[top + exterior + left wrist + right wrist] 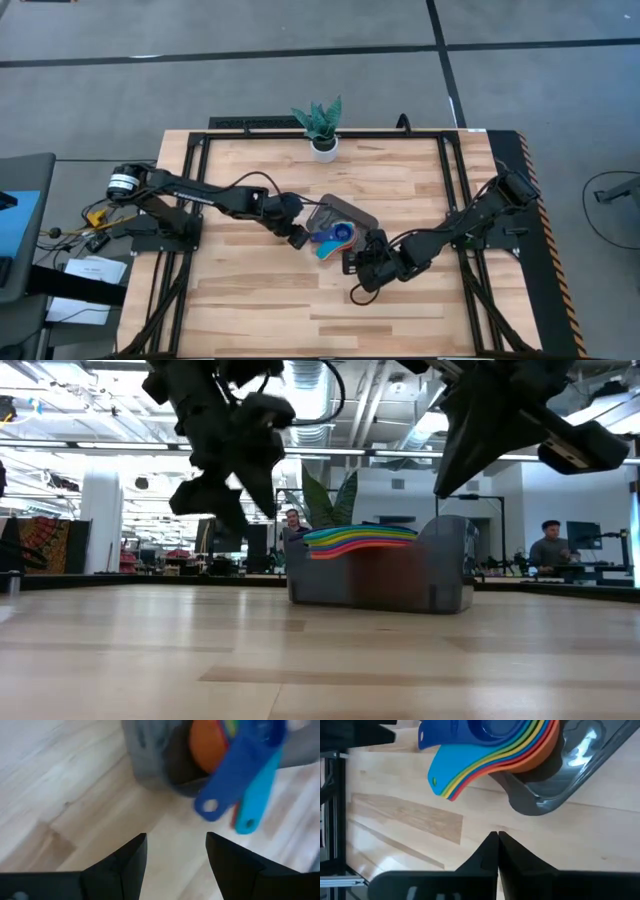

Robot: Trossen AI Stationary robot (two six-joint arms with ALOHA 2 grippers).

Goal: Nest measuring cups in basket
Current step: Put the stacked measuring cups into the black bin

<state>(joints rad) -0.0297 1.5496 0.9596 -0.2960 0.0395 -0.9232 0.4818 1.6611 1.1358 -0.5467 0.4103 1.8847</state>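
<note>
Cups: the measuring cups (pixel 490 755) sit nested in one stack, bowls inside the basket, handles fanned out over its near rim above the table.
Stack order: dark blue on top, then light blue, with yellow, green, red and orange edges showing below; I cannot count all seven layers for sure.
Basket: the grey basket (pixel 352 213) stands mid-table, between the two arms, level and flat on the wood.
Left gripper: the left gripper (pixel 175 857) hovers just left of the basket, jaws well apart, nothing between them.
Right gripper: the right gripper (pixel 498 851) hovers just near-right of the basket, fingers pressed together, empty.
Step in hand: the left gripper moves in on the stack; the handles still stick out over the rim, so the work on the cups is not done.
How to do it well: bring the left gripper in with its jaws apart, so no finger knocks the overhanging handles.
Risk: a nudge on the handles could tip the stack out or slide the light basket.
Table: the table (pixel 250 310) shows bare wood around the basket.
Plant: the potted plant (pixel 322 128) stands at the far edge, well apart from the work.
</note>
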